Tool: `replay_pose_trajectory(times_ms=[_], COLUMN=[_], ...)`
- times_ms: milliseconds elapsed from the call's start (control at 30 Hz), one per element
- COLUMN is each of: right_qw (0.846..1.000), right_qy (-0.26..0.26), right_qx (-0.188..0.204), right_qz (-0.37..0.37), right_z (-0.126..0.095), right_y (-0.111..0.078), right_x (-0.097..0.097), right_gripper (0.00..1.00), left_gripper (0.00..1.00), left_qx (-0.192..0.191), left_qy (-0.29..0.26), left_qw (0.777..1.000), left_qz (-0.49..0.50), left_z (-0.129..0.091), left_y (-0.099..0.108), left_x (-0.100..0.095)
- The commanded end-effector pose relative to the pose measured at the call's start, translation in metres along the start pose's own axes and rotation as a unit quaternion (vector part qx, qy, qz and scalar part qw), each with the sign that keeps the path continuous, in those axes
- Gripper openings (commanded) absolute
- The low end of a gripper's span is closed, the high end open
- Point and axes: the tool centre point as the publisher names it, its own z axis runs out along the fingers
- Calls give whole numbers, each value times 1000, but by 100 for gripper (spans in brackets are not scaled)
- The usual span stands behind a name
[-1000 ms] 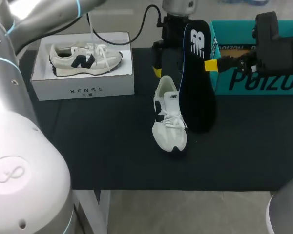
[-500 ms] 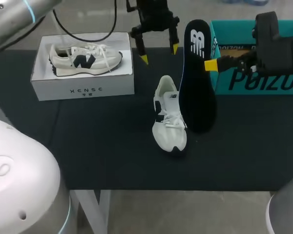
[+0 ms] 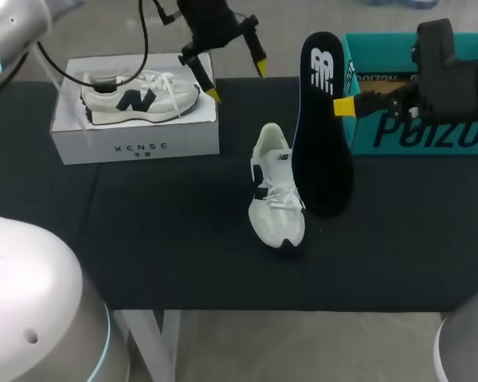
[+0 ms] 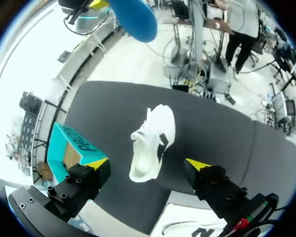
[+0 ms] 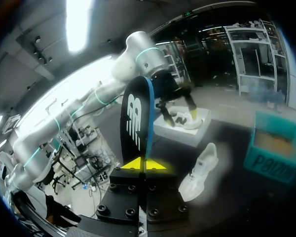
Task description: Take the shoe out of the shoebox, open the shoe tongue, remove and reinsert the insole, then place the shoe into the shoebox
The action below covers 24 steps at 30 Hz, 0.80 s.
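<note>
A white sneaker [image 3: 276, 187] lies on the black table [image 3: 167, 239], toe toward the front edge. Right beside it a black insole with a blue edge [image 3: 323, 127] stands upright, and my right gripper [image 3: 344, 105] is shut on its edge. The right wrist view shows the insole [image 5: 135, 123] rising from between the closed yellow tips of the right gripper [image 5: 143, 163]. My left gripper [image 3: 237, 79] hangs open above the table's back edge, left of the insole, empty. From the left gripper [image 4: 147, 164] the sneaker [image 4: 153, 143] lies below, between the spread fingers.
A teal shoebox [image 3: 418, 131] stands at the back right, behind my right arm; it also shows as the teal shoebox [image 4: 69, 148]. A white box [image 3: 135, 135] with a second sneaker on top sits at the back left.
My left arm has swung from behind the sneaker to the left, toward the white box, gripper still open. The right arm and insole have stayed put.
</note>
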Motion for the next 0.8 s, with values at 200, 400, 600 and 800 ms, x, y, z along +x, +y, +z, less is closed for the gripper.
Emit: replay_pose_trajectory(times_ms=[200,400,600,800], right_qw=[999,992,980,970], right_qy=[4,2,-17,-19], right_qx=[20,17,11,-17], right_qz=[32,125,200,242], right_z=[2,8,23,26], right_y=[8,33,48,56], right_x=[-9,-33,-57,-72], right_gripper=[0,0,0,0], left_gripper=[100,100,100,100], left_qx=[-95,-104,-87,-71], left_qy=[-238,-291,-323,-323], left_qw=[961,940,928,926], left_qz=[108,144,166,181], left_z=[-14,-31,-34,-40], left_y=[-10,-19,-23,-24], left_x=[10,8,1,-8])
